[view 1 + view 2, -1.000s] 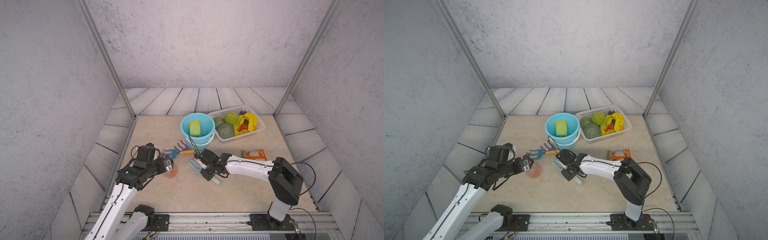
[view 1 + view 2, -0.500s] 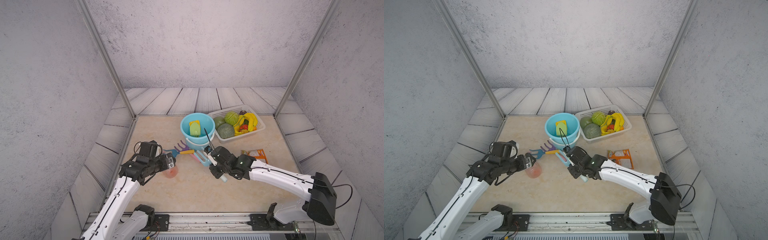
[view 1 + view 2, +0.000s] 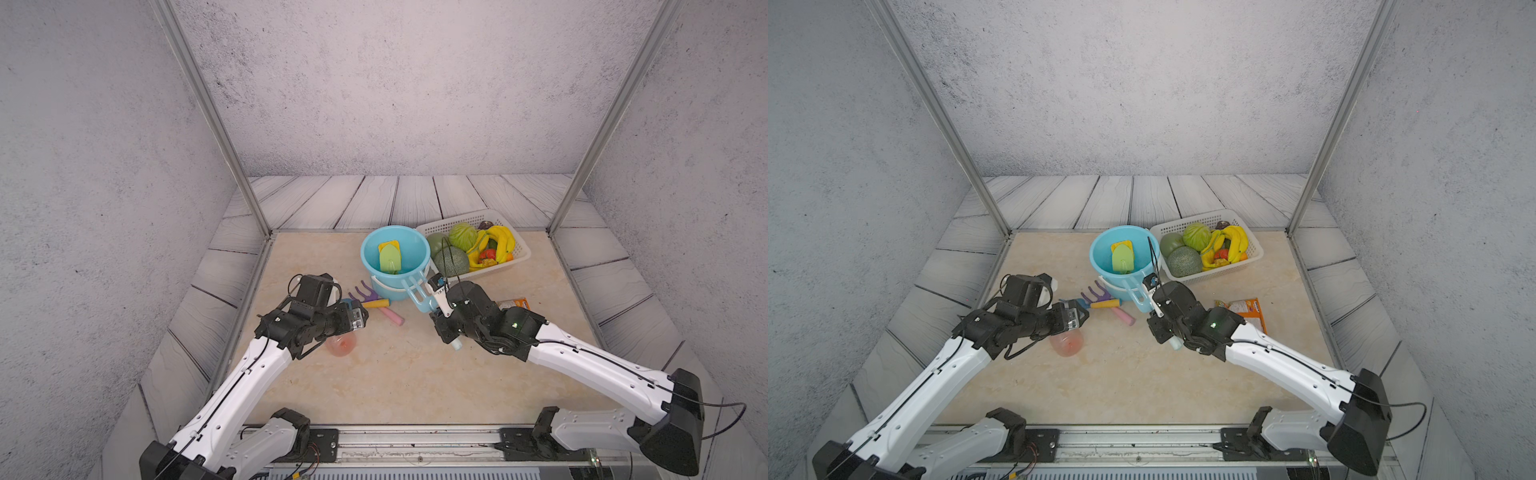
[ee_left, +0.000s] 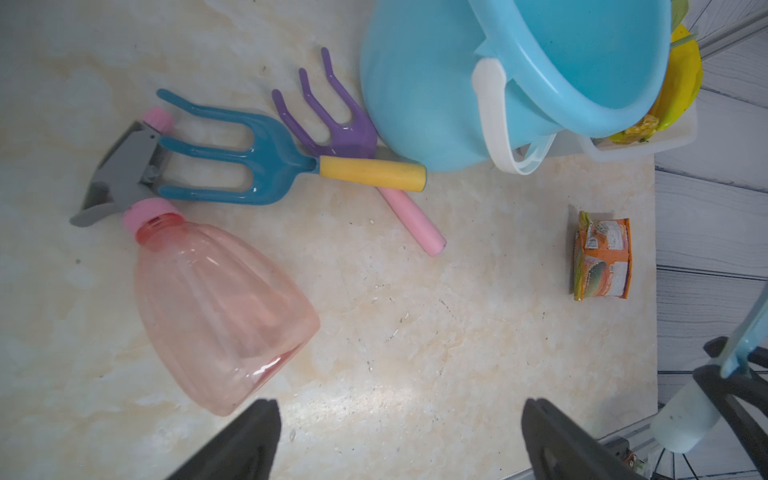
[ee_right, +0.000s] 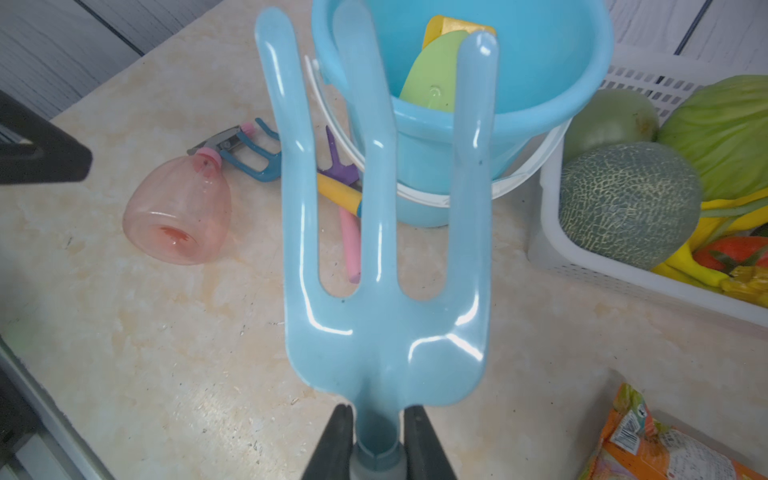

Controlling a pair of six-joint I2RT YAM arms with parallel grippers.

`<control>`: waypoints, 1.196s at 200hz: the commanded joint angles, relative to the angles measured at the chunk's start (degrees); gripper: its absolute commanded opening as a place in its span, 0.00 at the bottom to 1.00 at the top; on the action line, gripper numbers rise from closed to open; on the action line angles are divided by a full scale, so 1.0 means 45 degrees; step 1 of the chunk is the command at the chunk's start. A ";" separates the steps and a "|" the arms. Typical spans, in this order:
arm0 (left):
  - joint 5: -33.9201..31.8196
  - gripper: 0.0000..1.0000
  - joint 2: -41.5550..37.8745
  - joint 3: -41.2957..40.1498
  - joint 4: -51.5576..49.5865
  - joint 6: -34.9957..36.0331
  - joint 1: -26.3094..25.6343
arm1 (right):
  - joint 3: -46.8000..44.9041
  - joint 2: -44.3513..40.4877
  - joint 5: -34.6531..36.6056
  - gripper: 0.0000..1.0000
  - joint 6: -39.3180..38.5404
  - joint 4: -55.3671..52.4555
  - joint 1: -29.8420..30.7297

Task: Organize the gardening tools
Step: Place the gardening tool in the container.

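My right gripper [image 5: 377,415] is shut on the neck of the light-blue fork [image 5: 382,291], which hangs above the table with its tines pointing at the blue bucket [image 3: 411,249]. A yellow trowel [image 3: 388,244] and a green shovel [image 3: 390,258] stand inside the bucket. The teal fork [image 4: 249,162] with a yellow handle lies crossed over the purple rake [image 4: 336,129] beside the bucket. On its side next to them lies the pink spray bottle [image 4: 220,299]. My left gripper [image 4: 399,407] hovers open well above the bottle and tools, holding nothing.
A white basket [image 3: 521,253] of fruit and vegetables stands right of the bucket. An orange packet [image 3: 515,303] lies flat behind my right wrist. Metal posts [image 3: 216,124] and grey walls close in the table.
My right gripper has lifted the light-blue fork off the table and carried it toward the bucket. The left gripper has edged toward the tools, still open.
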 commanded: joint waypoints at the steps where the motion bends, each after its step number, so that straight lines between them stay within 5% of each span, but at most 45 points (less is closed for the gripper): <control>1: -0.0030 0.97 0.0360 0.0530 0.0595 -0.0090 -0.0331 | 0.0916 -0.0261 0.0132 0.15 -0.0084 0.0661 -0.0354; 92: -0.0628 0.97 0.1059 0.1001 0.0766 0.0268 -0.0475 | 0.5445 0.3492 -0.1742 0.15 -0.0420 0.1379 -0.2323; 239: -0.1174 0.98 0.0775 0.0711 -0.0077 0.0388 0.0792 | 1.1790 1.0719 -0.3406 0.16 -0.0461 0.2787 -0.3520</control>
